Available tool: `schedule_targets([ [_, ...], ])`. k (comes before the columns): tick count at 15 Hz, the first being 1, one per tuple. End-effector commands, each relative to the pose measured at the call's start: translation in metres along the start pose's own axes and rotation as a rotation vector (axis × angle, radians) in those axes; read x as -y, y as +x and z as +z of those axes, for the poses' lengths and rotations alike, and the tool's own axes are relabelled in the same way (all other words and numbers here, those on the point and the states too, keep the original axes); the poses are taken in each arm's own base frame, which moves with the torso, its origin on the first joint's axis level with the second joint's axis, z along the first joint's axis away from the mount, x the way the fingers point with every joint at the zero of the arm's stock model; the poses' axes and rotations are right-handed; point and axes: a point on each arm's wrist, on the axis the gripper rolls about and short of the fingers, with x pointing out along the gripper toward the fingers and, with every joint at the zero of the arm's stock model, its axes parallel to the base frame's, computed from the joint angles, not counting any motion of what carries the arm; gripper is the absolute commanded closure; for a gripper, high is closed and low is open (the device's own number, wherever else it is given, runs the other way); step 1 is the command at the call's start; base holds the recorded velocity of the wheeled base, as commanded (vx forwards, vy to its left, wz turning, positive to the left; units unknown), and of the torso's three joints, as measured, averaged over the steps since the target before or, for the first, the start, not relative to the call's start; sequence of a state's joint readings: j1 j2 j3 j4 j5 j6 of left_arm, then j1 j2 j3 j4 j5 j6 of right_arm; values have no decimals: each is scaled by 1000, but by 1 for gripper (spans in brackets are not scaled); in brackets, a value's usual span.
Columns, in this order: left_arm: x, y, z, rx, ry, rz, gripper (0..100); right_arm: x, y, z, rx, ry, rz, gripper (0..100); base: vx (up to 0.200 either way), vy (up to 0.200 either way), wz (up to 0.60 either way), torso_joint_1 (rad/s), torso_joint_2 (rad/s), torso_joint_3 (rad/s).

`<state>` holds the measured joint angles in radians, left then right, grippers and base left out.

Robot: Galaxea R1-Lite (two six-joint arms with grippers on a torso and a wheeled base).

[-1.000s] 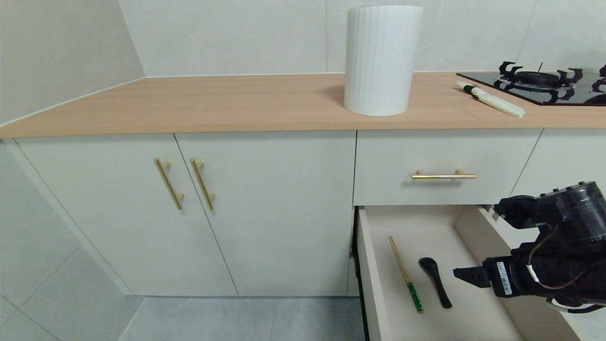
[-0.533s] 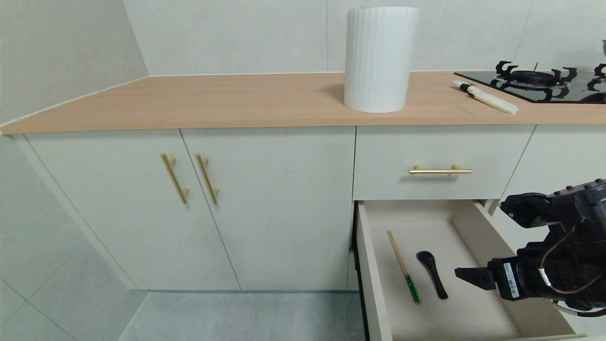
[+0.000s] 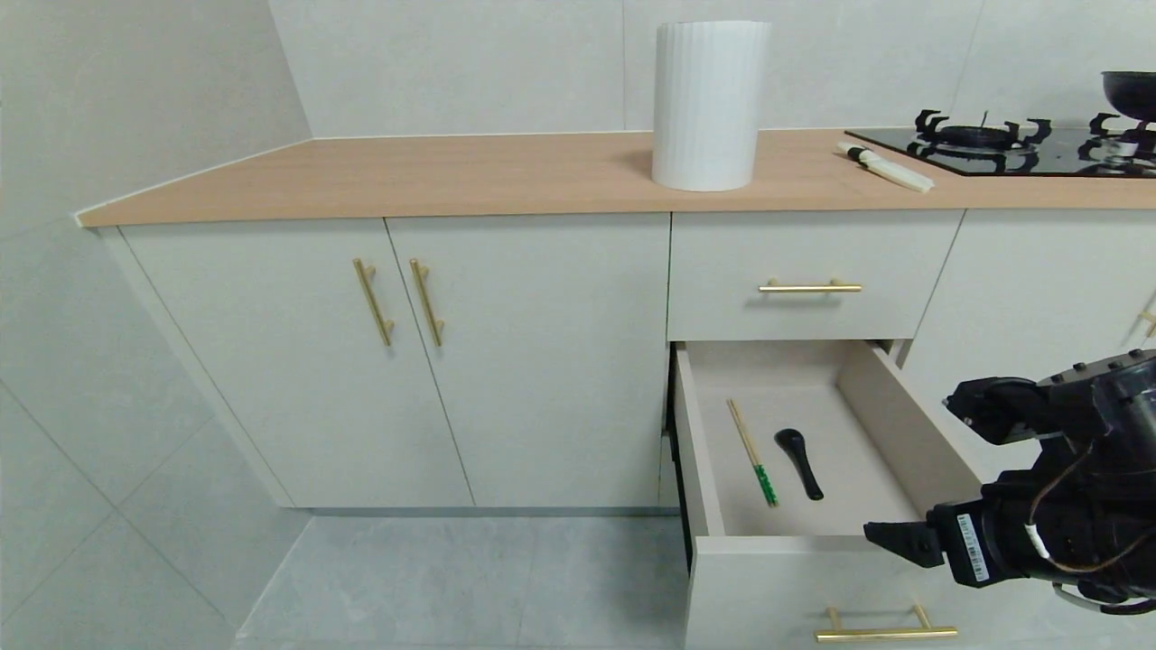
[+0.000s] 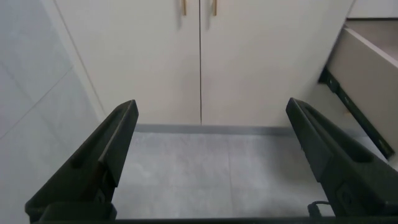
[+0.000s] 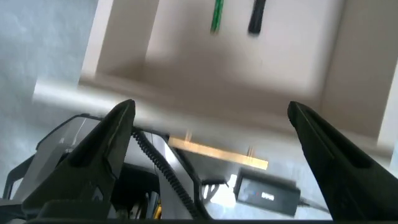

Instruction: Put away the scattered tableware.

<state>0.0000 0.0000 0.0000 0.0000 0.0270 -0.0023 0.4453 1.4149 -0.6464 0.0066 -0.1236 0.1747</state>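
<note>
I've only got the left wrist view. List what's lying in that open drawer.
Observer: A pair of chopsticks with green ends and a black spoon, side by side on the floor of the drawer.
Operator: Say where the right gripper is.
Observer: The right gripper hangs by the drawer's front edge, fingers open, holding nothing.
Operator: Report anything out on the counter.
Observer: One pale utensil with a dark band lies on the counter, between the white ribbed canister and the stove.
</note>
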Motion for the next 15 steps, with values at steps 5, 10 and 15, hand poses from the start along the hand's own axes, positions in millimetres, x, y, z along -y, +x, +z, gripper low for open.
schedule_targets([
  [5, 0, 0, 0, 0, -1, 1, 0, -9, 16, -13, -103, -42, 14, 0, 0, 0, 0, 0, 0, 0],
  [10, 0, 0, 0, 0, -1, 1, 0, -23, 38, -32, -234, -114, 33, 0, 0, 0, 0, 0, 0, 0],
  [15, 0, 0, 0, 0, -1, 1, 0, -25, 49, -34, -266, -112, 21, 0, 0, 0, 0, 0, 0, 0],
])
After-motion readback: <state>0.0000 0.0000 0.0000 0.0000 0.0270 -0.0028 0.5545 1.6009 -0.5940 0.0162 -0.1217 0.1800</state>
